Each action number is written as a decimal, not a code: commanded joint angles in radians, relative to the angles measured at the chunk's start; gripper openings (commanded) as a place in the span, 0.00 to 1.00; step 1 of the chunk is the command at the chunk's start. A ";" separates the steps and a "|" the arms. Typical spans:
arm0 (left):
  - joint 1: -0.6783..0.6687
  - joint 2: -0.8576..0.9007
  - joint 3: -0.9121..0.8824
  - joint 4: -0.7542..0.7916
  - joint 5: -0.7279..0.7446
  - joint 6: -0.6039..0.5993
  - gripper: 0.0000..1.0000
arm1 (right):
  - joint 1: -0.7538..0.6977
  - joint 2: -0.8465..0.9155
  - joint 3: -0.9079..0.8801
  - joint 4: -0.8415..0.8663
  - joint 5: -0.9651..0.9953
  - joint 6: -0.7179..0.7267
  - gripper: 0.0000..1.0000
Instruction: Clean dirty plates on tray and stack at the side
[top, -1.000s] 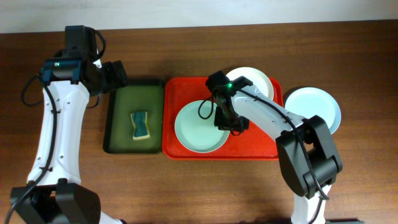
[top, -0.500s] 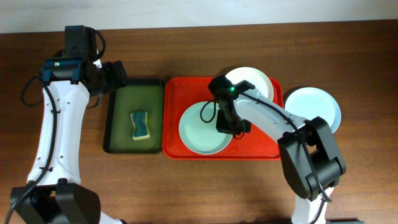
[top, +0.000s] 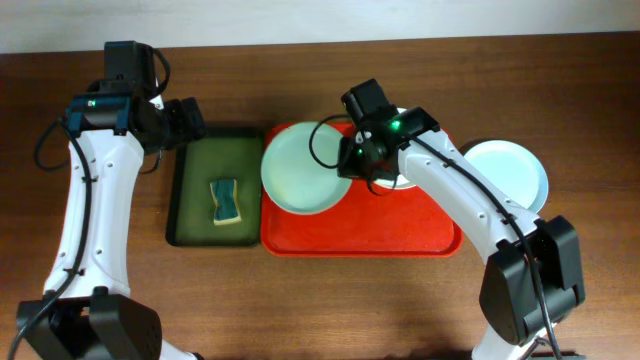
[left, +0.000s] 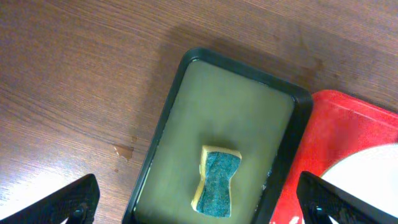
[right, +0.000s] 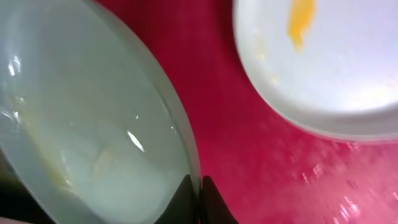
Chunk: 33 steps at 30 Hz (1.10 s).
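The table (top: 320, 300) is grained brown wood. The red tray (top: 380, 235) looks like glossy plastic, the mint plate (right: 81, 124) smooth and shiny, the sponge (left: 217, 182) coarse-topped.

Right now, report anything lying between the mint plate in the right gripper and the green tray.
Nothing visible does. The right gripper is shut on the rim of the mint plate; the plate overlaps the left edge of the red tray, next to the green tray, holding only a sponge.

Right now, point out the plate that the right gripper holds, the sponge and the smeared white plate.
mint plate (top: 300, 170), overhead view, middle of its face.
sponge (left: 217, 182), left wrist view, on its blue top.
white plate (right: 336, 74), right wrist view, bare part of its face.
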 joint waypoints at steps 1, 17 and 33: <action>0.002 0.002 0.001 0.000 0.001 0.005 0.99 | 0.041 -0.014 0.019 0.092 0.009 0.023 0.04; 0.002 0.002 0.001 0.000 0.000 0.005 0.99 | 0.323 0.126 0.021 0.759 0.709 -0.344 0.04; 0.002 0.002 0.001 0.000 0.001 0.005 0.99 | 0.394 0.118 0.024 1.150 0.909 -0.756 0.04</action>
